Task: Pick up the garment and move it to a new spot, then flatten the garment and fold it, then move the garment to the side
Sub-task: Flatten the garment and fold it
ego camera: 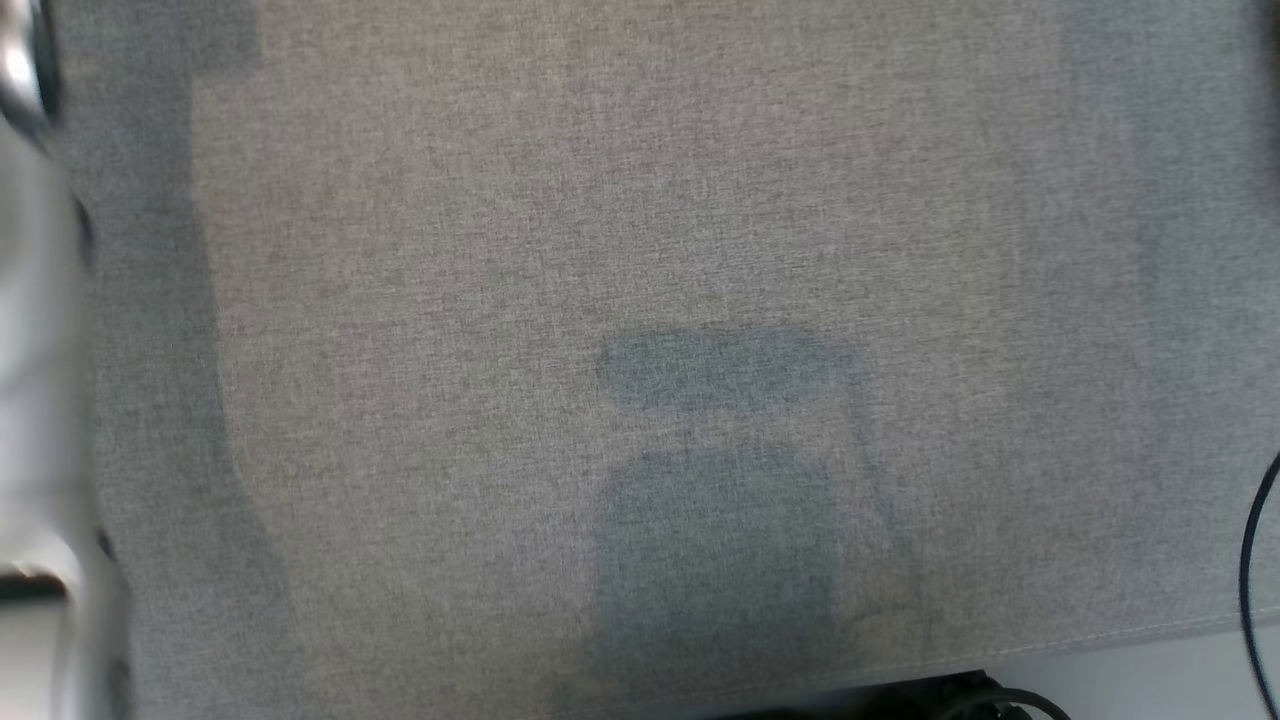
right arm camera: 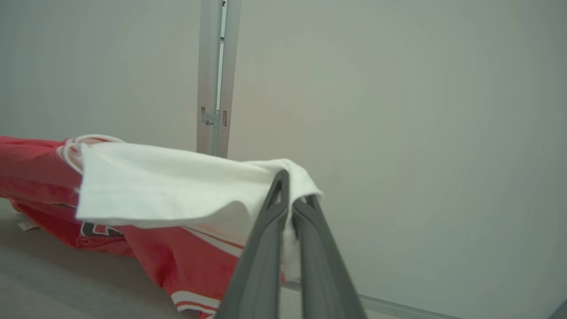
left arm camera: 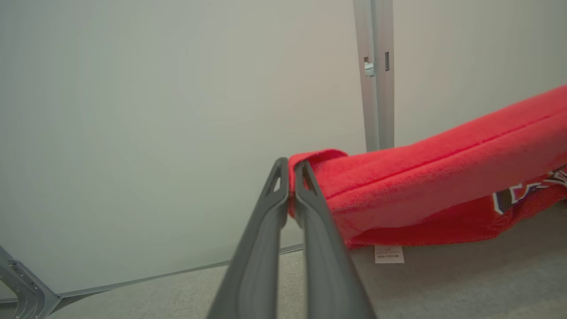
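The garment is red with white parts and dark lettering. In the left wrist view my left gripper (left arm camera: 290,170) is shut on a red edge of the garment (left arm camera: 434,173), which stretches off to the right above the grey surface, a small white label hanging under it. In the right wrist view my right gripper (right arm camera: 290,186) is shut on a white part of the garment (right arm camera: 177,186), and the red body sags to the left and below, its lowest folds near the grey surface.
The head view looks down on a grey fabric-covered table (ego camera: 640,250) with soft shadows; a pale blurred shape (ego camera: 40,400) runs along its left edge and dark cables (ego camera: 1255,560) lie at the lower right. A pale wall with a metal post (left arm camera: 376,75) stands behind the garment.
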